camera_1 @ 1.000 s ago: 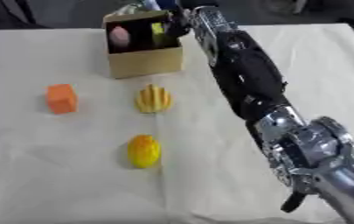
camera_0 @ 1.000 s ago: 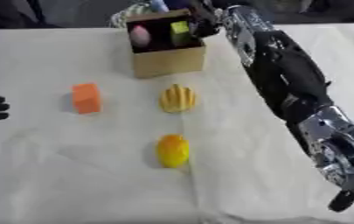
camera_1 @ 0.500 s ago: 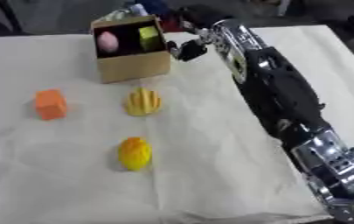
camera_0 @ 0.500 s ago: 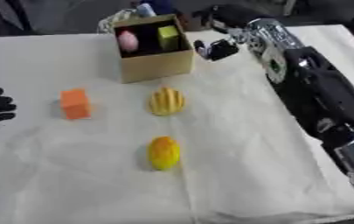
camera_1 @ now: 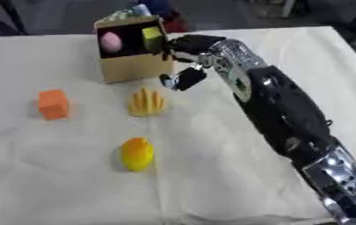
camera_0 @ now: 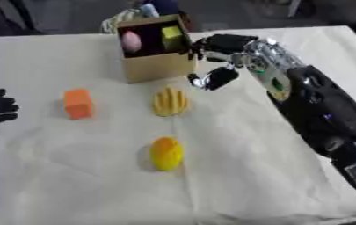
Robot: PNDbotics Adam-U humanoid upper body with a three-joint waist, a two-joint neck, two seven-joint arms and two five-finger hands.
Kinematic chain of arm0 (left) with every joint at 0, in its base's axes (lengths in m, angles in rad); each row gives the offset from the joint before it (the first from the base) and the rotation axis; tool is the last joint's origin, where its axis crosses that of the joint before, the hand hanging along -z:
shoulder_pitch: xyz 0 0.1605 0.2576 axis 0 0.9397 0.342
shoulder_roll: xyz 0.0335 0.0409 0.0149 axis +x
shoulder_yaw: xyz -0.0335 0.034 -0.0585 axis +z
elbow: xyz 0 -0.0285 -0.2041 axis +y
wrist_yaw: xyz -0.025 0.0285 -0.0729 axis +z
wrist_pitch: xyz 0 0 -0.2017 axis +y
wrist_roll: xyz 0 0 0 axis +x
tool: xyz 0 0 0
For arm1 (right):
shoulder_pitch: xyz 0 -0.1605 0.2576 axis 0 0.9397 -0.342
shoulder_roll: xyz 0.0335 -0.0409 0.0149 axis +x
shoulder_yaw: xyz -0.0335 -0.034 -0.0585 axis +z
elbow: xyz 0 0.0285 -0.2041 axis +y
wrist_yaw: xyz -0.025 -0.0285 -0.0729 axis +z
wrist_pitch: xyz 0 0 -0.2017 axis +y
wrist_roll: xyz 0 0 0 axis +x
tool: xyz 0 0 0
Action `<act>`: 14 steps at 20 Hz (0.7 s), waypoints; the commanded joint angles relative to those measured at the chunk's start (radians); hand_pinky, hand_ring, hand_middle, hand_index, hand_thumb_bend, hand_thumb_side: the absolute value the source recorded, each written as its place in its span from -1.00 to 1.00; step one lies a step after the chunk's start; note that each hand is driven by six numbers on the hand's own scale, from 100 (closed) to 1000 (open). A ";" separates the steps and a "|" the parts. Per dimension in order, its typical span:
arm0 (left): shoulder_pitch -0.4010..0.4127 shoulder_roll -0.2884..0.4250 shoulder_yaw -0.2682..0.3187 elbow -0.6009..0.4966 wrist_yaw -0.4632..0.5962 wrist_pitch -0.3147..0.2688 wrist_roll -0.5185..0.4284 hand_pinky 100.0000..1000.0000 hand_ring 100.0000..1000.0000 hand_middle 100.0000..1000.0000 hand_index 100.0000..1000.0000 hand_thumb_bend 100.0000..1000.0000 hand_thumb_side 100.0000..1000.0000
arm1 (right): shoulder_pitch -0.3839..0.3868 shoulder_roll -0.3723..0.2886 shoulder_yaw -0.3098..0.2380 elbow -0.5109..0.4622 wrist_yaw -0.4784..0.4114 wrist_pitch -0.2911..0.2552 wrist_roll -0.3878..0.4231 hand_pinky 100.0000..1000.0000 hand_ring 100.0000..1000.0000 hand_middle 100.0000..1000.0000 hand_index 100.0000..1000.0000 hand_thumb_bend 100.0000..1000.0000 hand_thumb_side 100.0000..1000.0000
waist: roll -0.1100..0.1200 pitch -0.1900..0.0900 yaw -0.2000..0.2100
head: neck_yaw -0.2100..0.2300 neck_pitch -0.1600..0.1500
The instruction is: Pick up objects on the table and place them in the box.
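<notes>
We are hovering our right hand (camera_0: 215, 59), fingers relaxed and holding nothing, just beside the box (camera_0: 154, 47). The ridged yellow piece (camera_0: 170, 101) is lying just below it.

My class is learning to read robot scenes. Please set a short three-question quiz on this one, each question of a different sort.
1. True or false: the orange block lies inside the cardboard box.
2. How many things lie loose on the cloth?
3. Which is nearest the right hand? A) yellow fruit B) box C) orange block

Key: 1 false, it lies on the cloth; 2 three: block, ridged yellow thing, yellow fruit; 3 B.
</notes>
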 commanded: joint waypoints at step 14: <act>-0.011 0.008 0.006 -0.016 -0.003 -0.004 -0.007 0.32 0.27 0.17 0.53 -1.00 0.60 | -0.032 0.104 0.009 0.032 -0.071 0.043 0.165 0.43 0.48 0.52 0.98 -1.00 0.34 | 0.008 -0.029 0.015 | -0.006 0.005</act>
